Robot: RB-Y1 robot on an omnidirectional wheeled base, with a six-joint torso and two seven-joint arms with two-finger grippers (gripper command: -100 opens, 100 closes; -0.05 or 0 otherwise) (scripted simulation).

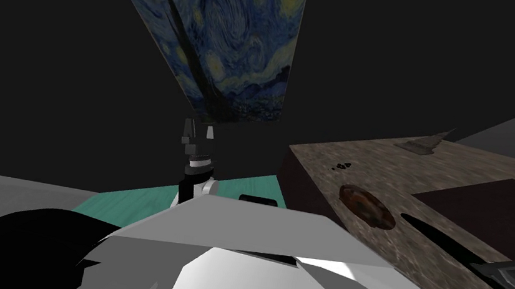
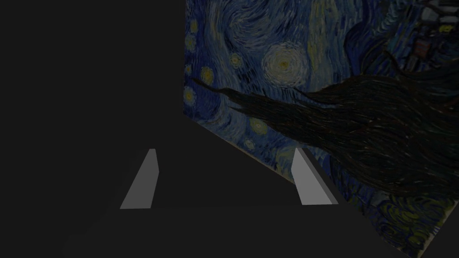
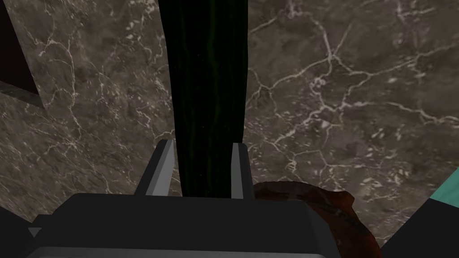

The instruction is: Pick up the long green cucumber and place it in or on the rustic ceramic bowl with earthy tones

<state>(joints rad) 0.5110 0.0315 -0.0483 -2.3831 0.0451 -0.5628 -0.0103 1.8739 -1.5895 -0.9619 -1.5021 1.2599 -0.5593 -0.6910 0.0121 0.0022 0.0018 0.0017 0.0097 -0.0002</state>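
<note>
The room is dim. The wall (image 1: 41,59) ahead is nearly black, and on it hangs a large painting (image 1: 234,35) of a swirling blue night sky with yellow stars. To the right stands a counter (image 1: 374,156) with a brown-grey marble top veined in white. A dark rectangular panel (image 1: 493,204) lies in its surface, with small dark specks (image 1: 343,165) near its edge. The floor (image 1: 244,187) is teal beside the counter and grey further left.

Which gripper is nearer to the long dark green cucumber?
Right. The right gripper is shut on the long dark green cucumber over the brown marbled counter; the left gripper hangs open, off the counter's side.
</note>
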